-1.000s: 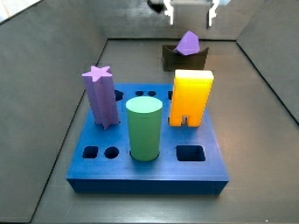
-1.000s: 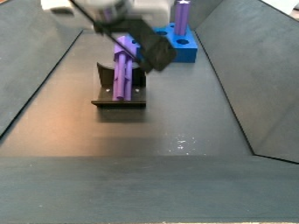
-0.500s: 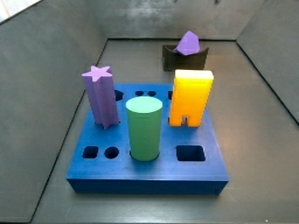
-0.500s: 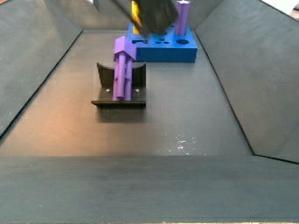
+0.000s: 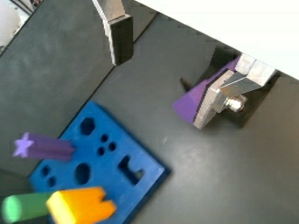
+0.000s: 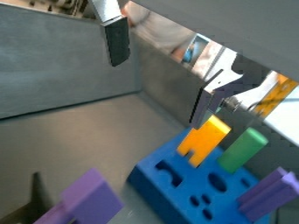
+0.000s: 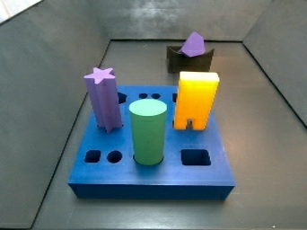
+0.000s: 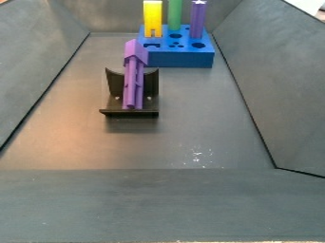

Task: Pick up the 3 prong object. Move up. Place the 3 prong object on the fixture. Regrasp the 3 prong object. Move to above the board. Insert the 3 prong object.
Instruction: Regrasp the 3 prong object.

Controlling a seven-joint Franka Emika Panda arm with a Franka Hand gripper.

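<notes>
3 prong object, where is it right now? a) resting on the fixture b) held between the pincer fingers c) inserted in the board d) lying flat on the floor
a: in a side view the 3 prong object leans in the fixture, apart from the board; in a wrist view the pincer is open with nothing between its fingers.

Our gripper (image 5: 167, 74) shows only in both wrist views, raised high. Its jaws stand wide apart. Nothing sits between our fingers (image 6: 115, 41).
</notes>
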